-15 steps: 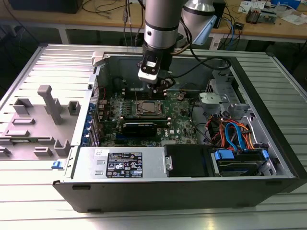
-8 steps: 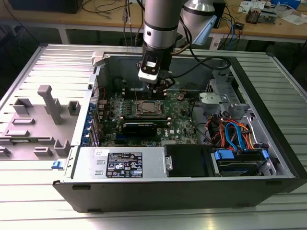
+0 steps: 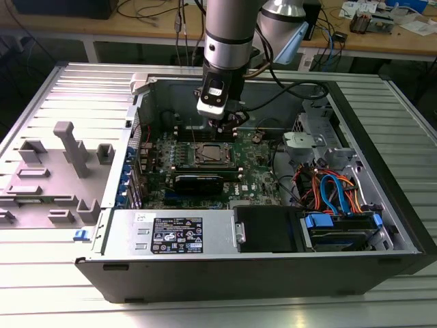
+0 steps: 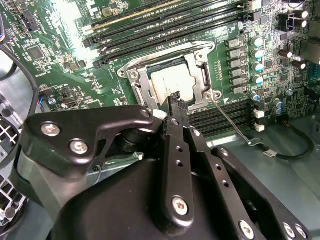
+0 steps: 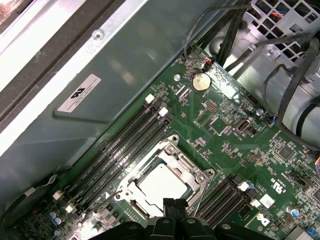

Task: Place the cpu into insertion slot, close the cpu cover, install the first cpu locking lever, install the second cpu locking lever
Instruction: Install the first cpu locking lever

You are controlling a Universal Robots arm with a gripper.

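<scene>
While the chip [image 4: 172,82] lies flat in the socket [image 4: 127,75] at the middle of the green board [image 5: 235,135], the silver cover [image 4: 200,75] appears to be folded down around it, with the chip showing through its window. One thin wire lever [image 4: 230,122] stands swung out from the socket's corner, so the cover looks unlatched. The tool [image 4: 175,98] hangs just above the socket's edge, its fingers pressed together and clamped on nothing that can be seen.

The main risk is probably a slip. If the closed tip slides off the narrow cover or the springy lever, it could strike the chip's face or the small round parts on the board just beside the socket. With nothing latched, the cover might also lift and let the chip shift. Pressing on a chip that is not fully seated could bend the contacts under it.

By count there is one chip, one socket, one cover and one tool. One lever is plain to see; a second cannot be made out for sure. Two banks of long black memory slots [image 4: 165,22] flank the socket, one on each side. All of this sits inside one open computer case [image 3: 273,273] on the ribbed tabletop [image 3: 68,287].
</scene>
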